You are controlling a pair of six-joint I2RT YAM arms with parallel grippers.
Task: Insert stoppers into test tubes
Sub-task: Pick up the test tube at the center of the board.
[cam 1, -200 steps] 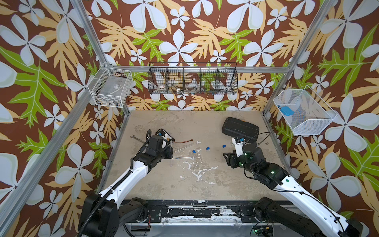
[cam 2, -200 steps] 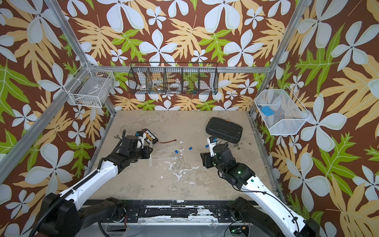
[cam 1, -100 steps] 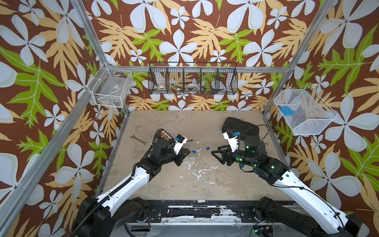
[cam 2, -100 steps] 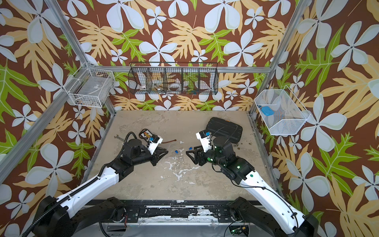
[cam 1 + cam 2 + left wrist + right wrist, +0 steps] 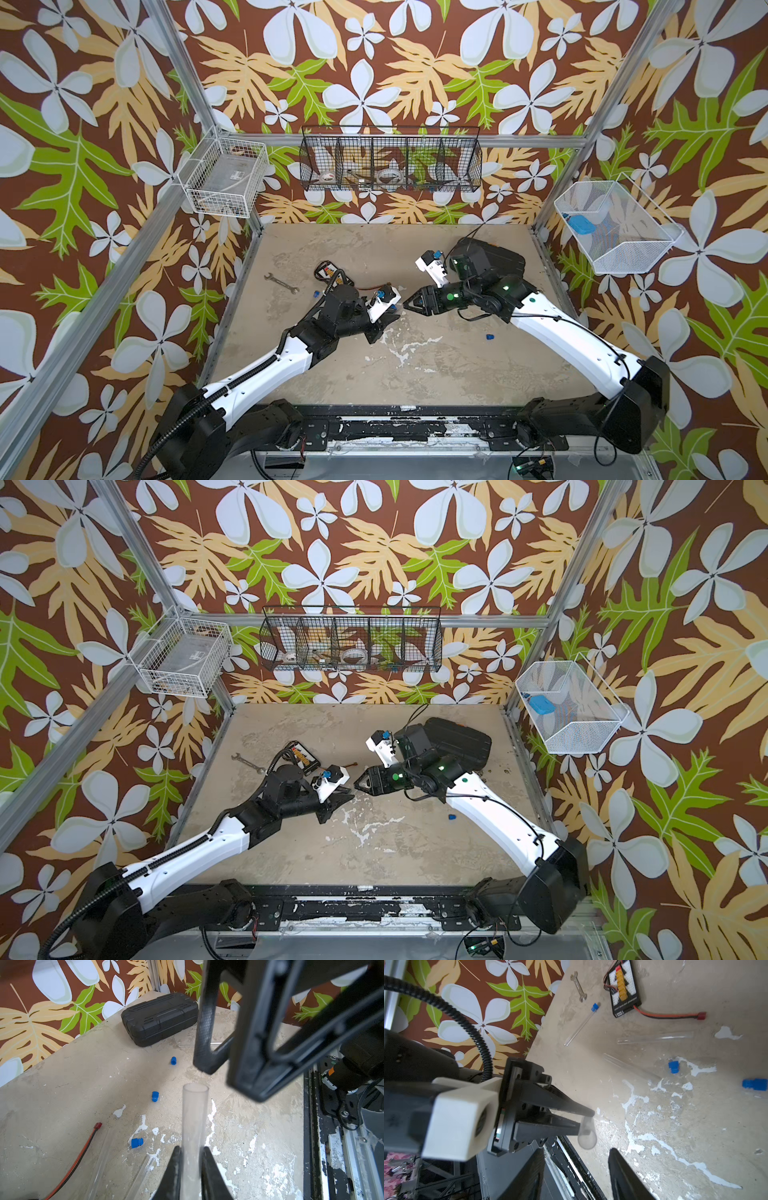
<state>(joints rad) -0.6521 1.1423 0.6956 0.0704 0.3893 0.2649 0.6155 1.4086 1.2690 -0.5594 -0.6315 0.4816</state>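
The left tool (image 5: 191, 1148) is clamped on 1 clear test tube (image 5: 195, 1109). The right tool (image 5: 577, 1150), jaws apart, is just by the tube's open end. 3 blue stoppers (image 5: 155, 1096) lie on the worktop (image 5: 83, 1084).

Both arms are extended toward the middle, the left gripper (image 5: 384, 327) being clamped on a test tube (image 5: 194, 1118) and faced, nearly tip to tip, by the right gripper (image 5: 406, 305), whose jaws are set apart.

The test tube (image 5: 194, 1122) runs past the edge.
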